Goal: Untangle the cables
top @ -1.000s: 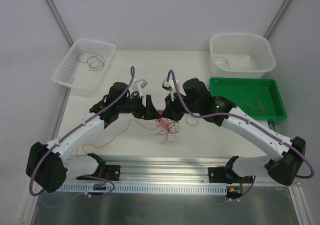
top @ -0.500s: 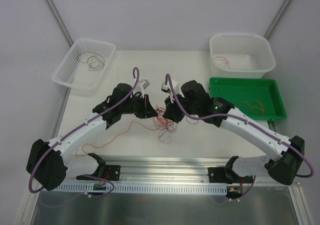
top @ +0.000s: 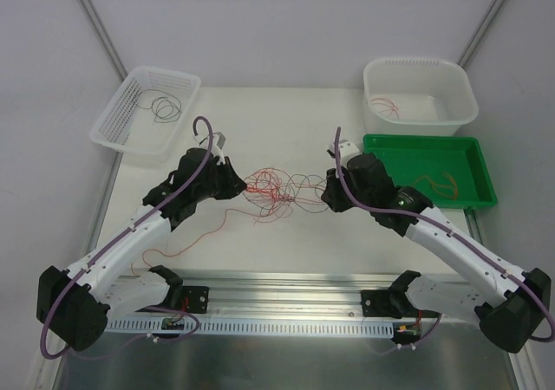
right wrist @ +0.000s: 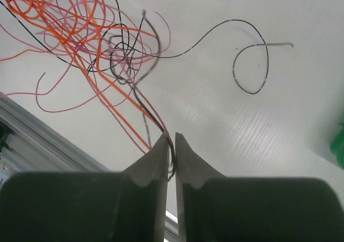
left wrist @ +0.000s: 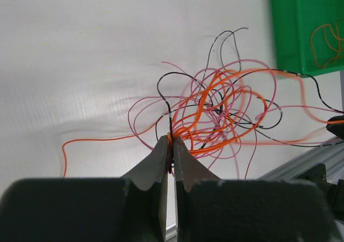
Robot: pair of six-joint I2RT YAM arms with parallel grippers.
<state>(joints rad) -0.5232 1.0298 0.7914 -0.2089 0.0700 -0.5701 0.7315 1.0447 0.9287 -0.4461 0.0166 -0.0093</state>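
Observation:
The cables (top: 282,191) are a tangle of thin red, orange and black strands, stretched out between my two grippers at the table's middle. My left gripper (top: 241,185) holds the tangle's left end. In the left wrist view it (left wrist: 172,140) is shut on orange and black strands, with the loops (left wrist: 220,107) fanning out beyond its tips. My right gripper (top: 328,191) is at the right end. In the right wrist view its jaws (right wrist: 171,137) stand a narrow slit apart, and a black and a pink strand run through the slit from the tangle (right wrist: 80,27).
A white basket (top: 113,126) with dark wires stands back left. A white tub (top: 451,104) with red wires and a green tray (top: 473,160) with orange wires stand back right. One loose orange wire (top: 186,238) trails front left. A metal rail (top: 286,286) runs along the front.
The left gripper closed on strands, and both arms pulled apart, spreading the bunched tangle into a wide band. The right jaws have just parted slightly.

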